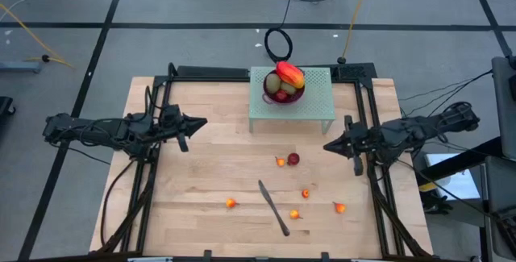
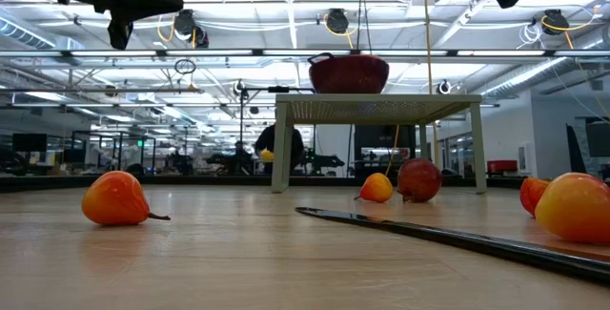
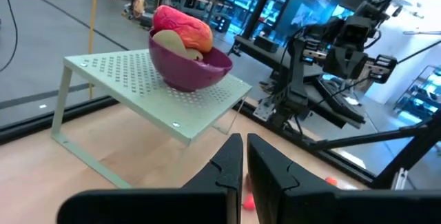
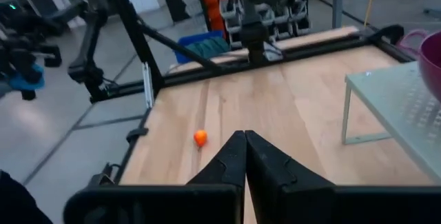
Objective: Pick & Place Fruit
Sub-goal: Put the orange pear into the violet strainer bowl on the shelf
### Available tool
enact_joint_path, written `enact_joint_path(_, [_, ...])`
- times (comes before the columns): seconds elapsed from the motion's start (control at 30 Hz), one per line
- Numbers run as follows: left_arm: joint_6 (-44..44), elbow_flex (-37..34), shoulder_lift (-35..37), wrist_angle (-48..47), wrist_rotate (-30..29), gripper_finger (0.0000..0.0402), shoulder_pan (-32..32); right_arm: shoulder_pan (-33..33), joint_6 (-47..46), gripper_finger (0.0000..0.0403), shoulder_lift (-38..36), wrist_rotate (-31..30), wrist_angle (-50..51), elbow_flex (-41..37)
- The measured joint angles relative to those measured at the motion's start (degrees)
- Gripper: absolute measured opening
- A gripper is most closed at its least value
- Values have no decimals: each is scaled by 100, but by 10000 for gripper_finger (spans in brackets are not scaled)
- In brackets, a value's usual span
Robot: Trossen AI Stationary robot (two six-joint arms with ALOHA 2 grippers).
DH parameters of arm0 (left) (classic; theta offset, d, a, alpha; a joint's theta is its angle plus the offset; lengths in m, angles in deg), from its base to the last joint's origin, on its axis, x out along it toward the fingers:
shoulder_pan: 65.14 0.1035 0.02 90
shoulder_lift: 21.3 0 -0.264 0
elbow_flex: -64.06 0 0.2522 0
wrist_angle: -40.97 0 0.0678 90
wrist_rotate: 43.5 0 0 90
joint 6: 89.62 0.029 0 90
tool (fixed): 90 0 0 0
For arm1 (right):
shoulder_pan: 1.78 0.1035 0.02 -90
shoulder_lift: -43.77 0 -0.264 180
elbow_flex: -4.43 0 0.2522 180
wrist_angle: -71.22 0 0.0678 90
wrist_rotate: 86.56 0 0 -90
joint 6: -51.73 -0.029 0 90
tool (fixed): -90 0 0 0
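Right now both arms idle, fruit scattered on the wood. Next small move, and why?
Probably open the right gripper and lower it toward the dark red round fruit, the closest loose piece. Both grippers hover shut and empty; the left gripper is farther away. The purple bowl already holds fruit.

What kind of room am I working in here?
Probably a robotics lab or workshop, not a kitchen. The wooden table sits in a black frame on a taped grey floor with loose cables, and more rigs and monitors stand beyond it.
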Motion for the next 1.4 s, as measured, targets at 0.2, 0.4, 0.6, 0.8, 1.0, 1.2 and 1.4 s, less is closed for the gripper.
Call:
enact_joint_path(0.2, [5, 0, -50, 310, -7, 21, 1, -33, 230, 0, -432, 2, -6, -62])
enact_joint_path(0.4, [70, 0, -374, 855, -26, 21, -1, -31, 279, 0, -758, -4, -1, -265])
enact_joint_path(0.6, [70, 16, -856, 1290, -31, 21, -64, -31, 48, 0, -1128, -9, -1, -672])
enact_joint_path(0.8, [168, 436, -1361, 1274, -14, 21, -198, -31, -20, 0, -1577, -10, -220, -1038])
enact_joint_path(1.0, [391, 1219, -1910, 549, 1, 21, -368, -31, -36, 0, -2034, -13, -211, -1331])
enact_joint_path(1.2, [376, 2141, -2525, -640, 0, 21, -512, -31, -35, 0, -2485, -14, -217, -1555])
enact_joint_path(1.4, [209, 2864, -3092, -1436, 9, 21, -699, -31, -79, 0, -2953, -11, -213, -1848])
